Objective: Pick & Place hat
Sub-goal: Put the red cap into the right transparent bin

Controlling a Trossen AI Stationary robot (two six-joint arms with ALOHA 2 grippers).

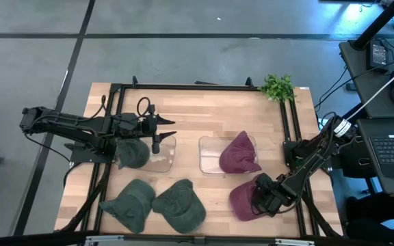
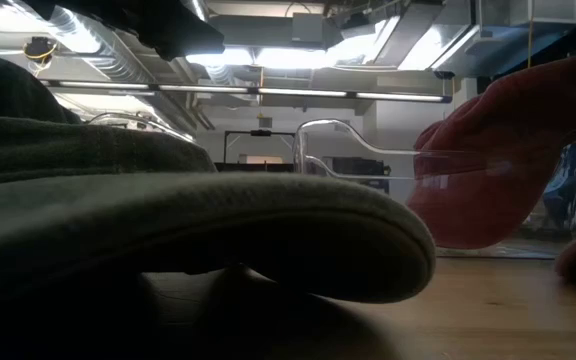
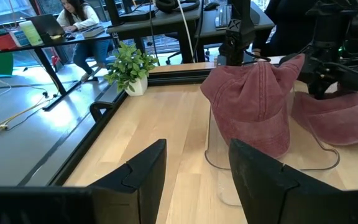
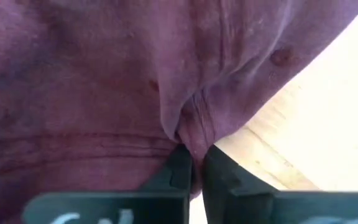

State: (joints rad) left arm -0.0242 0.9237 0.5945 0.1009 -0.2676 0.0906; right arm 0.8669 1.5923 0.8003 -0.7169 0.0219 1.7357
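A: Nearest the lens on our right wrist we have maroon cloth: the maroon hat [image 4: 166, 74], with a fold of it nipped between the fingers [image 4: 176, 171] of our right gripper [image 1: 260, 198], which are pressed together on the fabric.

B: So we hold it by a pinch of soft cloth. It lies on the table [image 1: 217, 113] right under that gripper, beside the clear bin [image 1: 211, 156] that has another maroon hat [image 1: 239, 153] in it.

A: We judge it light and floppy; it will sag and drape from the pinch. A grip near the seam, as we have, should hold better than the thin edge.

B: Our left gripper [image 1: 161, 128] hangs spread and empty over the other clear bin [image 1: 163, 154], a green hat [image 1: 133, 153] just behind its fingers.

A: Two more green hats [image 1: 156, 205] lie far from our working gripper.
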